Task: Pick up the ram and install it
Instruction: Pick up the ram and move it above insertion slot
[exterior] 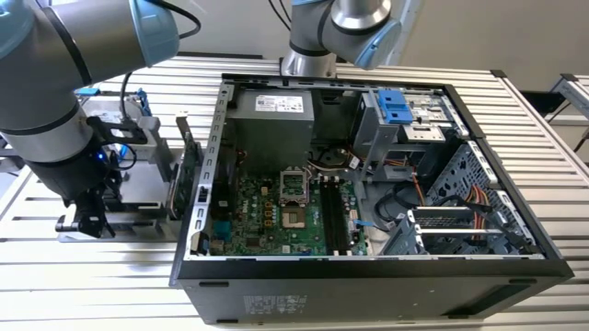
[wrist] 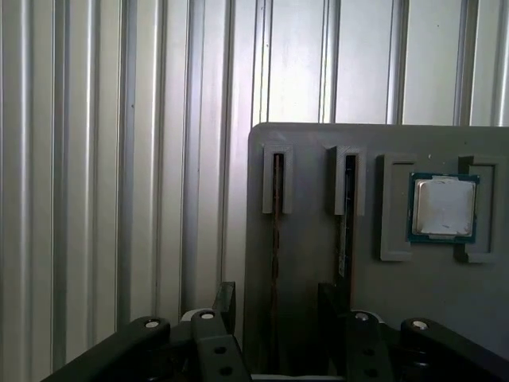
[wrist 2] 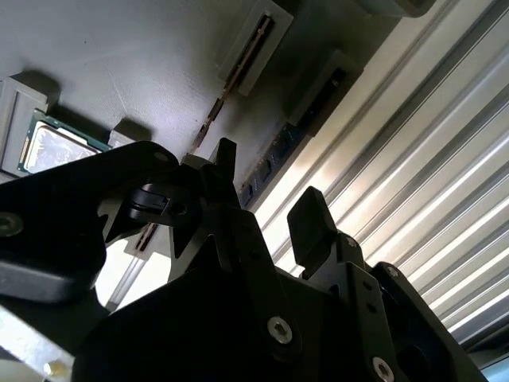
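1. Slatted metal table (exterior: 543, 131) carries an open computer case (exterior: 368, 289); a grey holder (wrist: 469, 286) sits beside it.
2. Ram (wrist: 276, 231) stands on edge in the holder's outermost slot, probably so fingers can straddle it.
3. My gripper (wrist: 278, 306) hangs over it, fingers (wrist: 226, 301) spread wide, one each side of the ram, gripping nothing. I can't tell if they touch it.

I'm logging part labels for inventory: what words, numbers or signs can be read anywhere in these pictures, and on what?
None can be read as text.
White label on the power supply, exterior view: too small to read.
White stickers on the drive cage: too small to read.
Pale print on the case's outer wall: too small to read.
Processor chip, first wrist view: no legible marking.
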You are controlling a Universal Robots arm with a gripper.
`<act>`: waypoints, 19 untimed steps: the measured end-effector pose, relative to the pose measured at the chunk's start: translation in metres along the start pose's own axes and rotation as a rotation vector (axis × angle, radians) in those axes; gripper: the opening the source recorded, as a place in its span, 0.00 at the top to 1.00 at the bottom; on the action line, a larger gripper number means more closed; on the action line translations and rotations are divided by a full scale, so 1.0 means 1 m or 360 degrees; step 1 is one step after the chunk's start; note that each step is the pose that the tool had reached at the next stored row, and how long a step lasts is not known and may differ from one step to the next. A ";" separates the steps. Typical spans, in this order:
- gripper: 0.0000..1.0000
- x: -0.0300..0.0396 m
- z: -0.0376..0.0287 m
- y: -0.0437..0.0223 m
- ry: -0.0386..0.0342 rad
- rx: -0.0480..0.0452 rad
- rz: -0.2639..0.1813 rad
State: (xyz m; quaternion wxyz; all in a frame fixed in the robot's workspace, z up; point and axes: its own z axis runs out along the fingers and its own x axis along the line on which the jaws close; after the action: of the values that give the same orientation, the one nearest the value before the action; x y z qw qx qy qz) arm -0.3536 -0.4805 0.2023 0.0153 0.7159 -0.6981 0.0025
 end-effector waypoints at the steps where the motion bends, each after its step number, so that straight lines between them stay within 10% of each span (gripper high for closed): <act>1: 0.00 0.0000 0.0000 0.0000 0.0000 0.0000 0.0000; 19: 0.00 -0.0003 0.0075 0.0020 0.0000 0.0003 -0.0039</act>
State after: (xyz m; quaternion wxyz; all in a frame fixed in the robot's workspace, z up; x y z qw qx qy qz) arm -0.3557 -0.4804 0.1949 0.0146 0.7245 -0.6892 0.0031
